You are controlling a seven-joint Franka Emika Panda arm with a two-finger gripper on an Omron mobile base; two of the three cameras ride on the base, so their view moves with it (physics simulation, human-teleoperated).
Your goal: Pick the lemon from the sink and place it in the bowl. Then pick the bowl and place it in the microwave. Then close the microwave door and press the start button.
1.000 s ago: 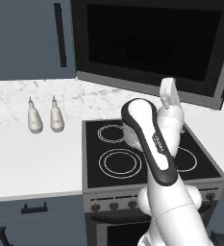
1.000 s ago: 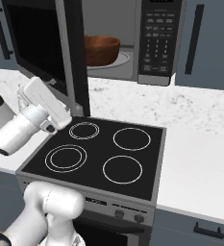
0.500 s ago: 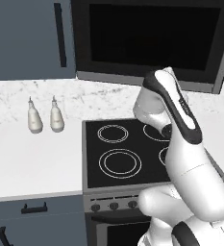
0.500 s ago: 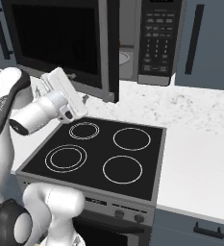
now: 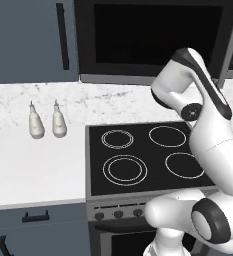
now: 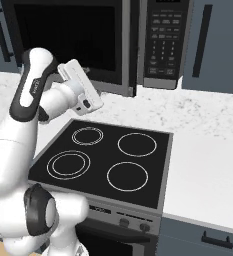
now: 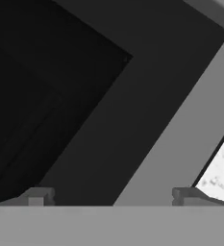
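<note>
microwave door (image 6: 70,42) nearly shut, pincer (image 7: 113,194) spread, pressed close; risks bouncing ajar, start press failing.

Even, soft rendered light with faint shadows; base views sharp, hand view dim and grainy.

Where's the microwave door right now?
The microwave door is nearly shut against the microwave, above the stove's back edge in the right base view, with the gripper at its lower frame.
</note>
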